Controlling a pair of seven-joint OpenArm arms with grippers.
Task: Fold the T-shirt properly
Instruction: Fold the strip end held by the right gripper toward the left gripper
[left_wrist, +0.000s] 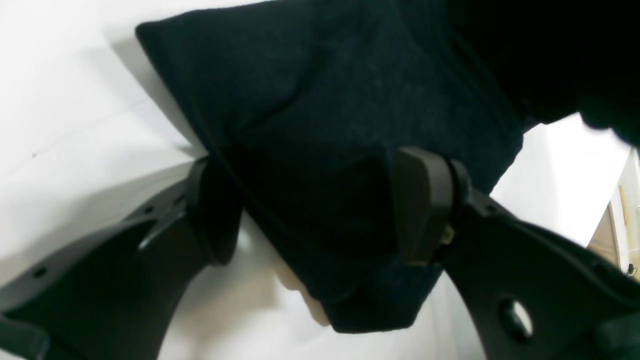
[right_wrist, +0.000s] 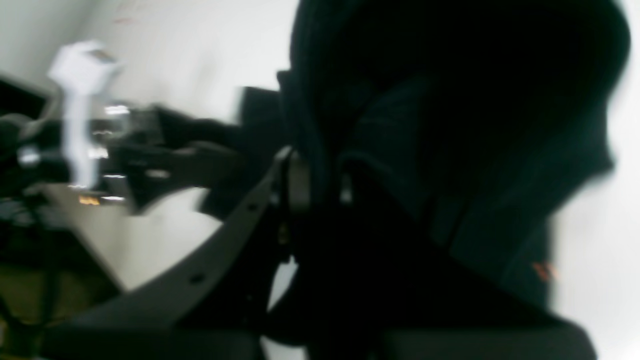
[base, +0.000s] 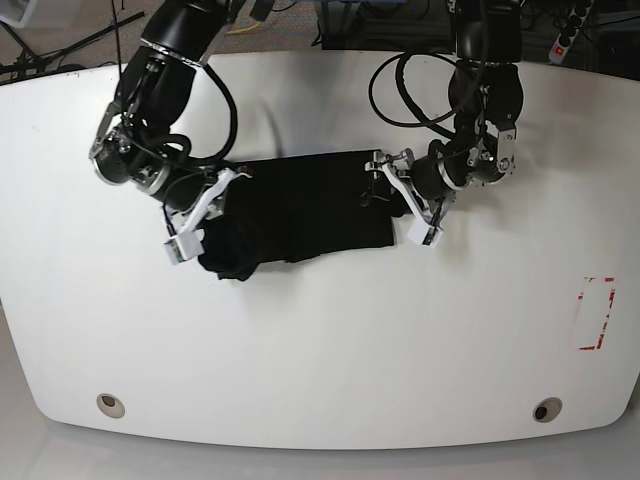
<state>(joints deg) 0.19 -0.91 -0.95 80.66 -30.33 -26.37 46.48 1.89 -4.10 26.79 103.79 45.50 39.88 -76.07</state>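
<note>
Lying folded into a dark band across the middle of the white desk (base: 320, 340): the black T-shirt (base: 300, 205), stretching between the two end effectors.

Left end effector (left_wrist: 320, 210): standing with fingers apart, one pad (left_wrist: 422, 205) showing clearly and pressing against the cloth, the other finger (left_wrist: 212, 210) sitting on the opposite side of a bunched corner of the T-shirt. Filling the gap between those fingers, a thick fold of cloth, running up and away from the fingertips and spilling a little below them. Spread wide around that fold; true clamping or loose bracketing not being settled by the wrist view. In the base view, sitting just beside the T-shirt's edge nearest that arm.

Right end effector (right_wrist: 317, 187): fingers drawn together on a narrow pinch of the T-shirt, with the rest of the cloth bulging up and off to one side of the fingertips. Wrist view blurring heavily, so finer detail not showing. In the base view, sitting at the rumpled, thicker end of the T-shirt, with cloth bunching below the fingertips.

Marking the desk far out past the left end effector, near the edge: a red dashed rectangle (base: 597, 313).
</note>
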